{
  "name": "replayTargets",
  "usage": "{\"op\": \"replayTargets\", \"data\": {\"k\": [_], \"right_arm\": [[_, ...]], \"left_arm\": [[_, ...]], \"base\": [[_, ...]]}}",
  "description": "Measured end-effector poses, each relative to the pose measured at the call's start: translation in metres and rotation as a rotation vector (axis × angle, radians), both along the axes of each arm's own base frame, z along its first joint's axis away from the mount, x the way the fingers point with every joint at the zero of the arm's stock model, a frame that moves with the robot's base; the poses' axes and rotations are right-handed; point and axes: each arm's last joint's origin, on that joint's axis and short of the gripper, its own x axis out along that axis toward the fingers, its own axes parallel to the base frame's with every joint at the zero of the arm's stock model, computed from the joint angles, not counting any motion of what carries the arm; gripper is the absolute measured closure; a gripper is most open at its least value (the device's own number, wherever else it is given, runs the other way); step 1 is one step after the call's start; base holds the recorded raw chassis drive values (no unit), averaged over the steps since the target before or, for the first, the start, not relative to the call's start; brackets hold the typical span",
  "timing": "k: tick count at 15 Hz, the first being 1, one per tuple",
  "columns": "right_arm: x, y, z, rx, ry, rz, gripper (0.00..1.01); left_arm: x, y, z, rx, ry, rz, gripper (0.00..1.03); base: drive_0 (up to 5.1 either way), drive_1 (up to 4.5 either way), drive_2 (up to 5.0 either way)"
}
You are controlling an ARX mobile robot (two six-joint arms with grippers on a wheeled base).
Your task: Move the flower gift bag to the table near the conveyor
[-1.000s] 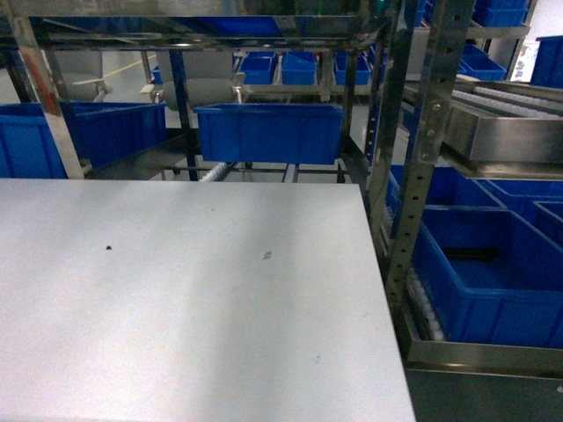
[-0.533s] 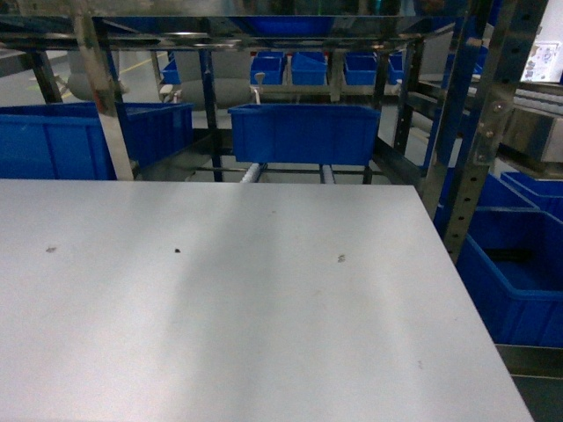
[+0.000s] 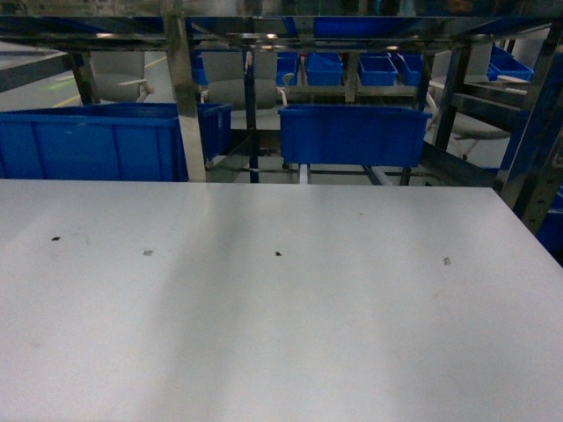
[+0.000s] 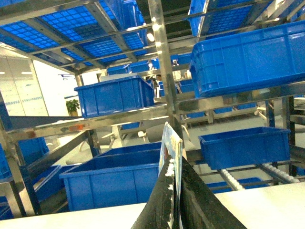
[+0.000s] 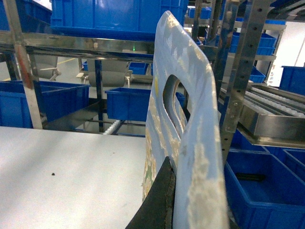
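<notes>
Head cam showed only the table (image 3: 281, 334): white top with a few dark specks, no arms or bag in that view. Behind its far edge stood the conveyor (image 3: 180, 97) racking, steel uprights with blue bins (image 3: 352, 134) sitting on the shelves.

Right wrist cam: the bag (image 5: 183, 129) stood upright right in front of the lens, pale blue with a worn floral print and a die-cut handle hole near the top. The right gripper (image 5: 164, 205) was clamped on its lower edge; I saw one dark finger (image 5: 157, 205) pressed against the bag's side. Table top lay to the left of it, racking and more bins to the right and behind.

Left wrist cam: a second bag (image 4: 170, 157) appeared edge-on, thin and upright, pinched between the left gripper (image 4: 174, 210) fingers (image 4: 202, 207), which were closed on it from both sides. Rollers (image 4: 231, 179) showed under a bin on the right, table edge along the bottom.

So each gripper held its own bag, above or beside the table. I couldn't tell whether either base touched the top.
</notes>
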Motion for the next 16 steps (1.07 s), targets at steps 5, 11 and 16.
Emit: {"op": "replayTargets", "data": {"k": [5, 11, 16], "right_arm": [[0.0002, 0.0, -0.0001, 0.0, 0.001, 0.0, 0.99], [0.0001, 0.0, -0.0001, 0.0, 0.001, 0.0, 0.99], [0.0, 0.0, 0.0, 0.0, 0.0, 0.0, 0.99]], "left_arm": [[0.0001, 0.0, -0.0002, 0.0, 0.002, 0.0, 1.01], [0.0, -0.0001, 0.0, 0.0, 0.0, 0.0, 1.01], [0.0001, 0.0, -0.0002, 0.0, 0.002, 0.0, 1.01]], "base": [[-4.9, 1.7, 3.1], [-5.0, 2.45, 2.5], [-5.0, 2.45, 2.5]]}}
